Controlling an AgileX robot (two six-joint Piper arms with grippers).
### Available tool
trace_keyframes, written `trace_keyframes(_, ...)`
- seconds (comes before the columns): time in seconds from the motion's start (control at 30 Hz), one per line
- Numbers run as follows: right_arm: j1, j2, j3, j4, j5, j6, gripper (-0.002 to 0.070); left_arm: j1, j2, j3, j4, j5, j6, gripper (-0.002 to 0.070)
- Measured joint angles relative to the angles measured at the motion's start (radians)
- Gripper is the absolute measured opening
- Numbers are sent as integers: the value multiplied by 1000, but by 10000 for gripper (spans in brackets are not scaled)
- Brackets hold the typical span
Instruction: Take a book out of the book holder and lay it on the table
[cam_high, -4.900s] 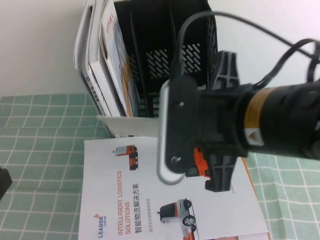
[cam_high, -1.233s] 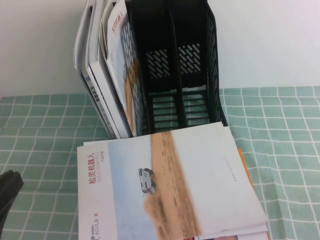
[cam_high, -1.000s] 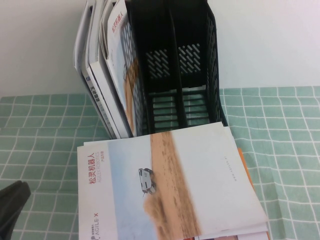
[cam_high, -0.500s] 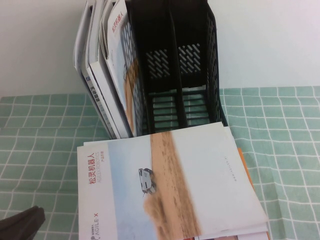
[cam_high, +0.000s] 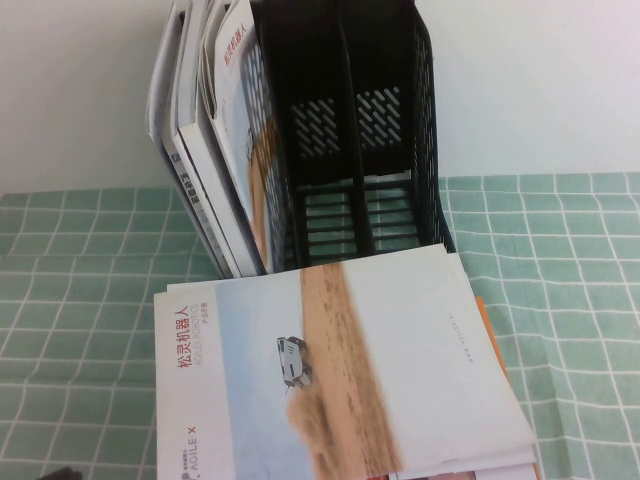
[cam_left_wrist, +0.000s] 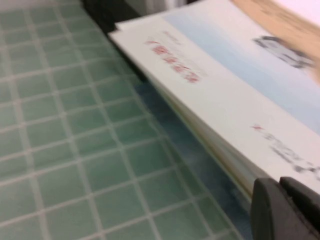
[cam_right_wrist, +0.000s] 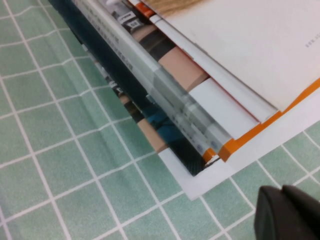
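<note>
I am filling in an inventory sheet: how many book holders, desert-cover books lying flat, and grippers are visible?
Book holder: 1
Book flat on top of the pile: 1
Grippers: 2, left gripper beside the pile, right gripper near its corner
Total: 4

**Plain wall over a green checked cloth**

A bare, off-white wall (cam_high: 540, 90) fills the upper half of the frame, smooth and unmarked, slightly greyer toward the upper left. Below it, from mid-frame down, the table (cam_high: 90, 270) carries a mint-green cloth with a white grid of squares. The cloth shows soft creases at lower left and lower right. The light is even and soft, with faint shadows.
</note>
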Motion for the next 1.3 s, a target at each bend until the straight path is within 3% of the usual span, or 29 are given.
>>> trace_keyframes(0.2,0,0,0,0,0,0,-1,134,-110,0,97,-70,-18,-3)
trace_keyframes(0.4,0,0,0,0,0,0,-1,213,-156,38,121,-221,-17,-3)
trace_keyframes(0.57,0,0,0,0,0,0,-1,228,-181,149,121,-368,-16,-3)
trace_keyframes(0.73,0,0,0,0,2,0,-1,228,-240,262,100,-409,-14,-3)
trace_keyframes(0.97,0,-1,0,4,4,0,-1,228,-267,272,97,-224,-28,-3)
trace_keyframes(1.3,0,-1,0,8,4,0,-1,228,-267,272,112,-208,-60,-3)
